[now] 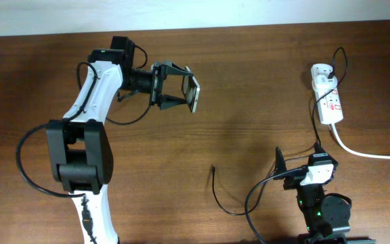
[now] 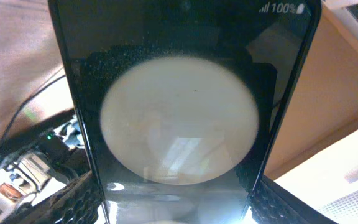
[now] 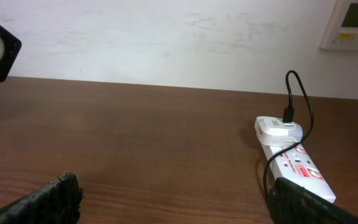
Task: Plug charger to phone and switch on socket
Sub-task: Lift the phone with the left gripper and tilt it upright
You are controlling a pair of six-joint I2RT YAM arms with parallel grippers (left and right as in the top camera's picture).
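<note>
While the left arm rises from its base, its long white link slanting toward the far edge and its wrist turned level toward the robot's right, the left gripper (image 1: 181, 88) is closed on the phone (image 2: 179, 118), with a pad (image 2: 73, 199) on each long edge. The phone is held clear of the table (image 1: 249, 81), standing on edge in the overhead view. In the left wrist view its screen fills the frame, showing one large round white reflection and "100%" at the top corner. The right arm sits folded low at the near edge. The right gripper (image 3: 174, 194) has its fingers spread wide with nothing between them, and it points at the socket (image 1: 332, 103). The socket lies at the far right, with the charger (image 1: 321, 71) plugged in at its far end. The plug tip (image 1: 212, 169) lies loose on the wood mid-table, well apart from the phone. A thick white cord (image 1: 378, 155) runs off to the right. Cannot tell the switch position.
</note>
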